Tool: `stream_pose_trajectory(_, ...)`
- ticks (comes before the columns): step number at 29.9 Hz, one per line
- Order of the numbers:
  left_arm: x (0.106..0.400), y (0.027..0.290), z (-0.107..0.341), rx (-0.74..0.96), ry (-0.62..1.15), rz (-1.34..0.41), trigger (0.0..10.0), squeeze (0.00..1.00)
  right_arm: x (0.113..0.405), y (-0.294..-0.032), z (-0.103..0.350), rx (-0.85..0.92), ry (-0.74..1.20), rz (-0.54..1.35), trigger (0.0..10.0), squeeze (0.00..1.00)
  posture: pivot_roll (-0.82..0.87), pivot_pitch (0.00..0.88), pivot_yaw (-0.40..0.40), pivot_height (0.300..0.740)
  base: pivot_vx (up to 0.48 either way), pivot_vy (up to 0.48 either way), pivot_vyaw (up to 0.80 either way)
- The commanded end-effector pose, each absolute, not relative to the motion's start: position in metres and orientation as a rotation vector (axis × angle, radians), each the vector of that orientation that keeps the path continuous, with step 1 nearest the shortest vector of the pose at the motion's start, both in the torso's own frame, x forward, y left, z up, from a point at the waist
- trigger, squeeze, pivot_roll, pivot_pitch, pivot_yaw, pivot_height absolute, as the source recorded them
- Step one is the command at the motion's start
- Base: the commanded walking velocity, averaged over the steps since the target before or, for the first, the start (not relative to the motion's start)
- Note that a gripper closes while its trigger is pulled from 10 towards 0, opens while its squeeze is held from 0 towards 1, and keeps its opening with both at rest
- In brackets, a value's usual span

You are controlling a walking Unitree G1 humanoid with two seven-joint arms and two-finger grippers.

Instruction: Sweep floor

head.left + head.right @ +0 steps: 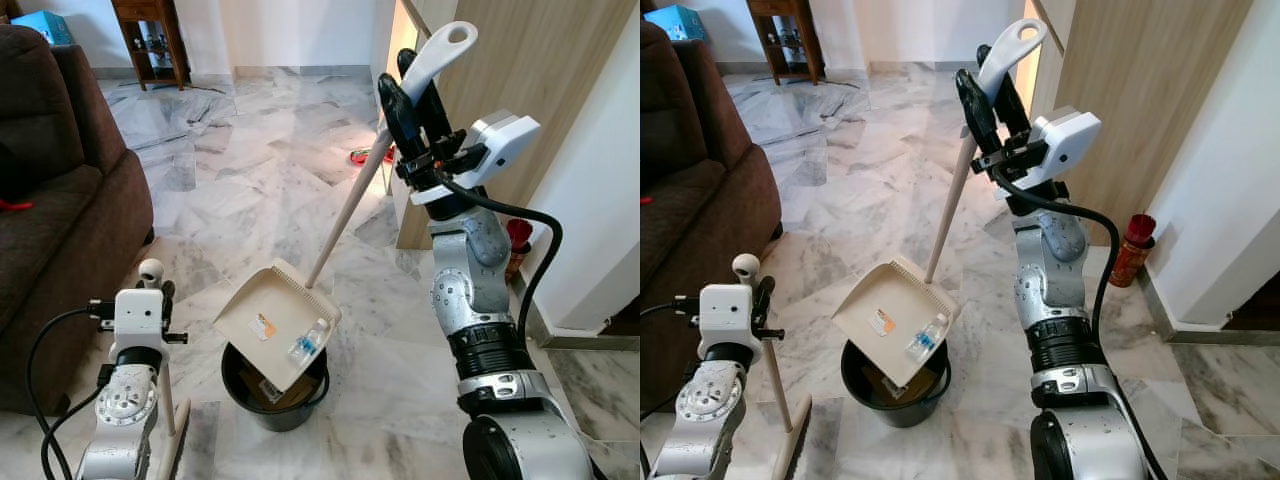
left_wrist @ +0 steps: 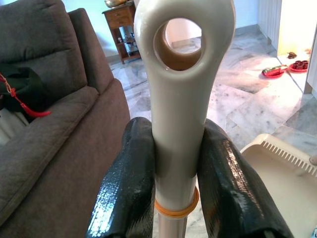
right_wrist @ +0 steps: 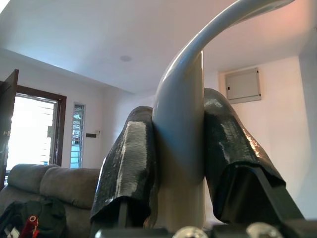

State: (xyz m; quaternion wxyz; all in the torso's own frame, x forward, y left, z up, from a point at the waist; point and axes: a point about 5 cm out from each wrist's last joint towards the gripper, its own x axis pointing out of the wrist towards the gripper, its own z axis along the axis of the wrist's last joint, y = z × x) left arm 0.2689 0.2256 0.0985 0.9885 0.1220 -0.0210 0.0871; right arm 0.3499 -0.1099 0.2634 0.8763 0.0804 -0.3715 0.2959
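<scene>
A beige dustpan (image 1: 275, 318) hangs tilted over a black bin (image 1: 232, 385), its lip pointing down into it. A small plastic bottle (image 1: 307, 343) and an orange-and-white scrap (image 1: 264, 327) lie on the pan. Its long handle (image 1: 345, 210) rises to my right gripper (image 1: 415, 85), which is shut on the white grip near the top; the same gripper (image 3: 181, 144) shows from the right wrist. At lower left my left gripper (image 1: 155, 275) is shut on the broom handle (image 2: 183, 74), just under its looped end. The broom stick (image 1: 168, 405) runs down to the floor beside the bin.
A brown sofa (image 1: 60, 200) stands close on the left. A wood-panelled wall (image 1: 540, 60) and a white wall are on the right, with a red bottle (image 1: 1130, 250) at their foot. Red dishes (image 1: 362, 156) lie on the marble floor ahead. A wooden cabinet (image 1: 150, 40) stands at the back.
</scene>
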Motion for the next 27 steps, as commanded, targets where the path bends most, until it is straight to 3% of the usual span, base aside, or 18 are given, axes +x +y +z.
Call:
stream_pose_trajectory(1, 0.2712, 0.2252, 0.1089, 0.254, -0.083, 0.169, 10.0, 0.0, 0.3413, -0.1108, 0.2845, 0.154, -0.895, 0.619, 10.0, 0.0, 0.05, 0.0, 0.034, 0.74, 0.0, 0.0, 0.0)
stream_pose_trajectory(25, 0.2711, 0.2251, 0.1091, 0.254, -0.082, 0.169, 10.0, 0.0, 0.3411, -0.1107, 0.2846, 0.152, -0.9, 0.617, 10.0, 0.0, 0.05, 0.0, 0.034, 0.74, 0.0, 0.0, 0.0)
stream_pose_trajectory(27, 0.2707, 0.2276, 0.1097, 0.26, -0.08, 0.169, 10.0, 0.0, 0.3364, -0.1027, 0.2918, 0.046, -0.969, 0.588, 10.0, 0.0, 0.07, 0.0, 0.029, 0.74, 0.0, 0.0, 0.0)
